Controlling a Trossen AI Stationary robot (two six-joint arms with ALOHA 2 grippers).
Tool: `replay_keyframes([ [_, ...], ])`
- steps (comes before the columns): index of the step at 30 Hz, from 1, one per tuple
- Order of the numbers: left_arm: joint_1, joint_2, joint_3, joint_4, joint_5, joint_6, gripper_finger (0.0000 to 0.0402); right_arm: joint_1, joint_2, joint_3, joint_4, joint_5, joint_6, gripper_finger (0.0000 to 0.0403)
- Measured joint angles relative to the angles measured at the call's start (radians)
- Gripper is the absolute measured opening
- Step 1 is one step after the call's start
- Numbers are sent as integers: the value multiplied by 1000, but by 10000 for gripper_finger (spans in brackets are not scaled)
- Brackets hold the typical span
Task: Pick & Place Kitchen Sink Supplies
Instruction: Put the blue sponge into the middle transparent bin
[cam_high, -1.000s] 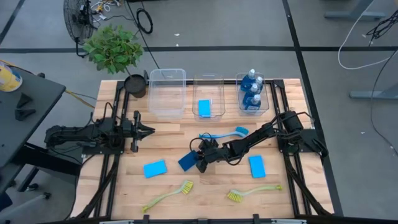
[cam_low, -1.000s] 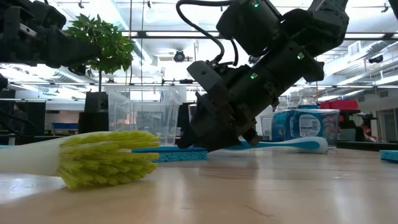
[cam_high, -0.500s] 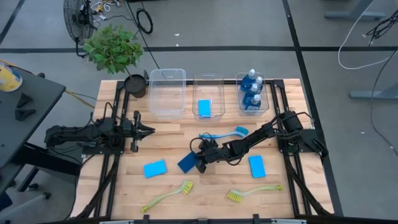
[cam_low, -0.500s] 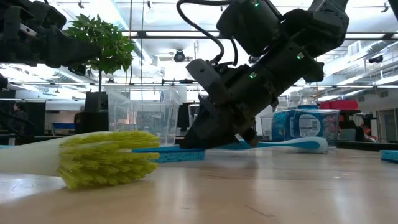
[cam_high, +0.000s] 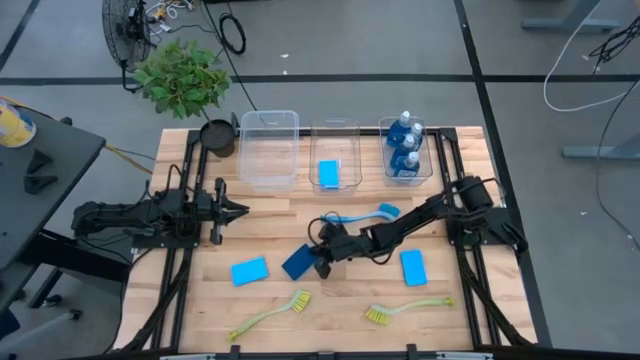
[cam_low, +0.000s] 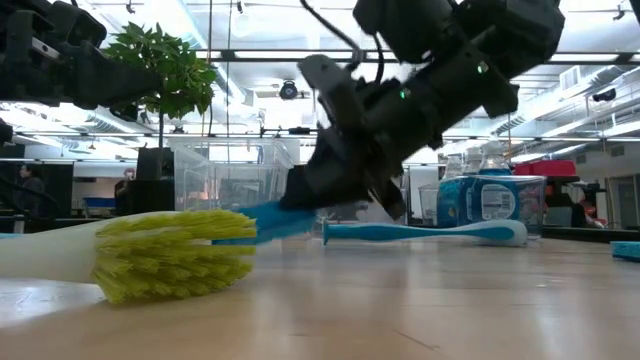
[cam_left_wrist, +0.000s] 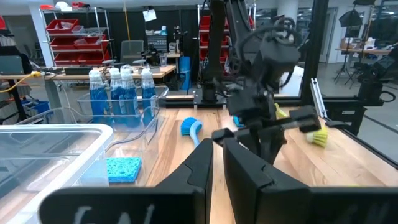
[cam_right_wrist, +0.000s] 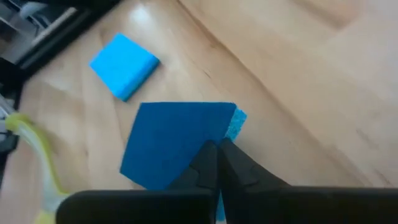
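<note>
Now my right gripper (cam_high: 318, 262) has pinched shut on the dark sponge (cam_high: 297, 263) and tipped it up off the table at mid-board, so it looks ready for the middle bin (cam_high: 337, 130); my left gripper (cam_high: 238, 209) waits, near-shut, far left.

Right claw (cam_low: 300, 195) grips dark sponge (cam_low: 262, 222) above the table (cam_low: 400, 300).

Wooden table (cam_high: 270, 230) bears sponges (cam_high: 249, 271), brushes (cam_high: 270, 313), apparently bins (cam_high: 269, 150).
</note>
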Motion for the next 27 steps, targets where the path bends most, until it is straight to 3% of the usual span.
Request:
replay_keyframes([
  [15,0,0,0,0,0,0,44,-55,-208,0,-26,15,-169,0],
  [27,0,0,0,0,0,0,44,-174,-426,0,-68,-1,-416,0],
])
